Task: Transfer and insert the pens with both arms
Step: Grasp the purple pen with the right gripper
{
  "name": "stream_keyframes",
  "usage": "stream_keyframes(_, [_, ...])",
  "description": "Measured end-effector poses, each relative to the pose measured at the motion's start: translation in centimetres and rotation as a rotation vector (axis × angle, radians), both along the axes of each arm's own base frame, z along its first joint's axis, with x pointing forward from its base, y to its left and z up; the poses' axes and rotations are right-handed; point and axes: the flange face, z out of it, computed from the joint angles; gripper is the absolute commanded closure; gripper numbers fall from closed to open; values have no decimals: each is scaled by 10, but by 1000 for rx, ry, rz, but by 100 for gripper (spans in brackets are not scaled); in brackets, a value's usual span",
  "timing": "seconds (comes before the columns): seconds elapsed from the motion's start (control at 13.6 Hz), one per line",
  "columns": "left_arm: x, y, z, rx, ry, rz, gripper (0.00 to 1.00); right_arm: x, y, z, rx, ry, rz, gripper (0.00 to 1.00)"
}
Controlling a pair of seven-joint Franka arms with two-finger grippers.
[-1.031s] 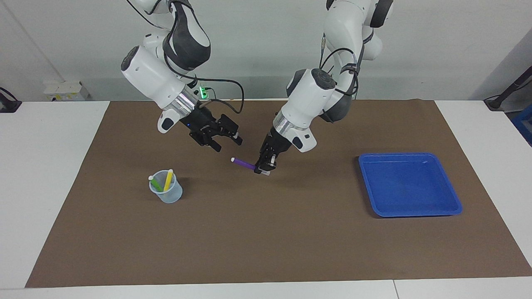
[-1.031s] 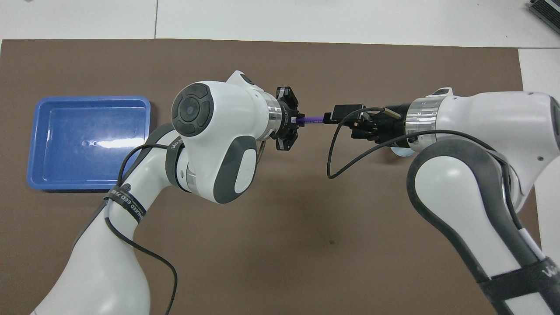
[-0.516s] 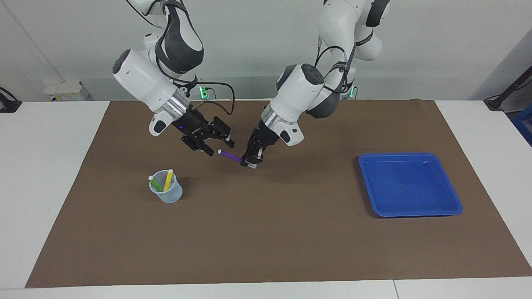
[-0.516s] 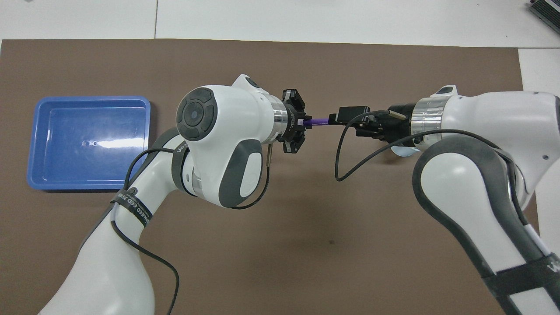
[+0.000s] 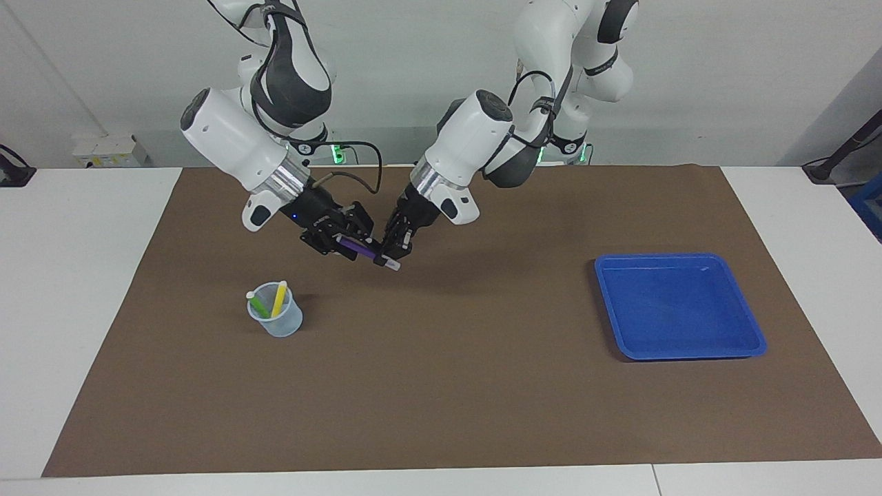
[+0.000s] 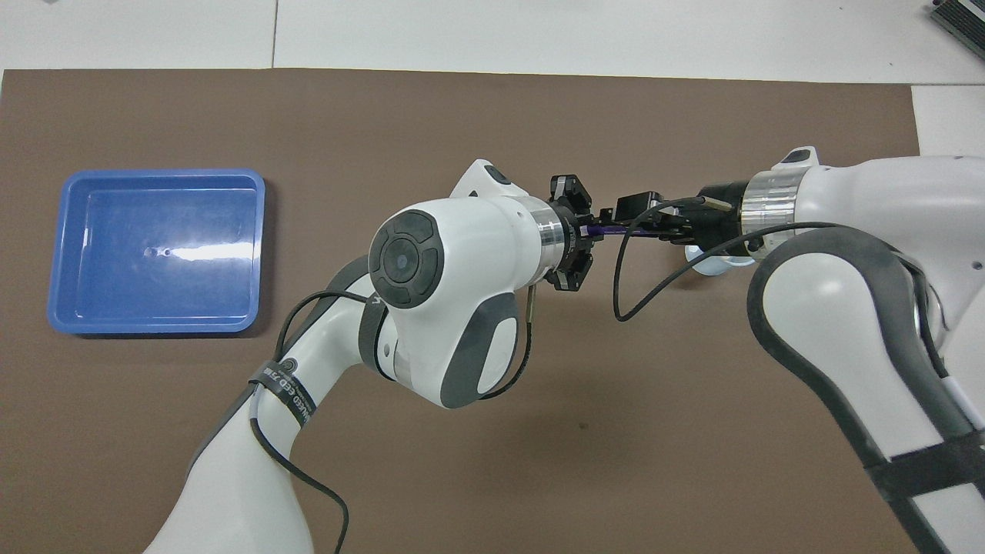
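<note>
Two hands meet on the purple pen

Two white arms converge above the brown mat [image 5: 441, 413] on the worktop, upper centre of the facing view. A blue tray [image 5: 754, 344] sits at centre right. A clear cup [image 5: 279, 324] at centre left holds the yellow pen [image 5: 278, 299] and green pen [image 5: 259, 306]. The left hand [image 5: 389, 256] grips the purple pen [image 5: 360, 247] in mid-air; the right hand [image 5: 342, 242] has its fingers around the pen's other end, grip unclear.

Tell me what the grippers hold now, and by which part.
The left gripper holds the purple pen near its whitish end. The right gripper is around its other end; a grip cannot be told.
</note>
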Motion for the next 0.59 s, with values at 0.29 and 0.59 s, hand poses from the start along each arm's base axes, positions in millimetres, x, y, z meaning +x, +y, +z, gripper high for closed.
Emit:
stream_keyframes(0.29, [-1,1,-5,4,3,3,100,-1,-20,8,-1,37,20,52])
stream_keyframes(0.59, [0,1,-4,-4,-10,11,100,-2,-23,13,-12,33,27,65])
